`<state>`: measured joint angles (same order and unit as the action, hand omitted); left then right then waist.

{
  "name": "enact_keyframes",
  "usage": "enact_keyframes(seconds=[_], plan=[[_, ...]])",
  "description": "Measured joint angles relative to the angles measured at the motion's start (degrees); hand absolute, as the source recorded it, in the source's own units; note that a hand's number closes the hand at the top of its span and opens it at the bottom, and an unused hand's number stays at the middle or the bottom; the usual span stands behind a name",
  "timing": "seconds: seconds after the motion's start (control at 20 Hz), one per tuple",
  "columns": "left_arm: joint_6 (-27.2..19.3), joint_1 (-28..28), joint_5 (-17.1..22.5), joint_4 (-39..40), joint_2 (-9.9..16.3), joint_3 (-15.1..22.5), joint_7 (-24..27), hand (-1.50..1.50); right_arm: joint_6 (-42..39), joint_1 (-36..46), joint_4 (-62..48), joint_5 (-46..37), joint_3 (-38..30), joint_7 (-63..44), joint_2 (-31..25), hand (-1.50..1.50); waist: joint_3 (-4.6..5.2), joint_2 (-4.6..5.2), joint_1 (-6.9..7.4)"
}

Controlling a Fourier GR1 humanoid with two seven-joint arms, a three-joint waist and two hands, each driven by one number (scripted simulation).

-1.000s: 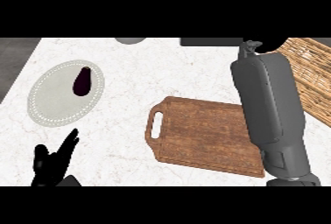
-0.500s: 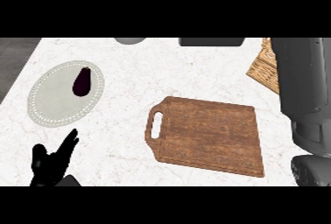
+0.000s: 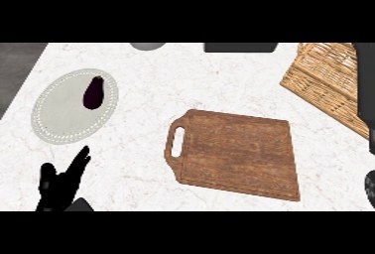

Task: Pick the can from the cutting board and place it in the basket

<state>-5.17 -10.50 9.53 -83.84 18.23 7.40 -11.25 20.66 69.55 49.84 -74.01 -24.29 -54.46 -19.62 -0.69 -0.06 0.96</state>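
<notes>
So the cutting board point(image 3: 238, 154) sits in the middle of the frame with nothing on it, and I can't spot the can anywhere. It's not on the board, and the part of the wicker basket point(image 3: 324, 74) that shows at the upper right doesn't reveal it either. My guess is it's either in the right hand or already down in the basket, out of sight.

The right hand itself is off frame. Only a sliver of the grey right forearm point(image 3: 364, 84) shows along the right edge, so I can't tell what its fingers are doing. The left hand point(image 3: 62, 186) is parked at the lower left, fingers straight and pointing up, holding nothing.

If the drop isn't done yet, I'd say get the can well over the basket's inside, not over its rim, lower it upright, and only then let go. Cans tip and roll easily on woven bottoms.

Compared with a second ago, the right forearm was lying right across the board's right side, reaching toward the basket. Now it's swung almost completely out to the right edge, and a lot more of the basket is uncovered. The plate point(image 3: 62, 124) with the eggplant point(image 3: 93, 93) at upper left hasn't budged, and neither has the left hand.
</notes>
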Motion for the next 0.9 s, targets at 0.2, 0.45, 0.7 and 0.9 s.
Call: enact_keyframes(seconds=[0.2,0.45,0.7,0.9], plan=[[-0.2,0.4,-0.6,0.2,-0.3,-0.1,-0.3,0.00,2.1,-0.4,-5.3,2.2,-1.6,3.6,-2.9,1.50,-0.05,0.12,0.31],[0.3,0.7,-0.5,0.9,-0.6,-0.3,0.1,0.00,6.5,-2.7,-9.1,7.6,-5.1,9.9,-5.2,1.50,-0.28,0.10,0.39],[0.2,0.5,-0.9,0.2,-0.7,-0.4,-0.2,0.00,12.6,-4.9,-11.9,14.7,-9.8,16.6,-6.0,1.50,-0.13,0.24,0.54],[0.4,0.7,-0.7,0.6,-0.8,-0.6,-0.4,0.00,14.7,-7.1,-13.9,19.3,-11.9,22.1,-6.8,1.50,-0.18,0.12,0.41]])
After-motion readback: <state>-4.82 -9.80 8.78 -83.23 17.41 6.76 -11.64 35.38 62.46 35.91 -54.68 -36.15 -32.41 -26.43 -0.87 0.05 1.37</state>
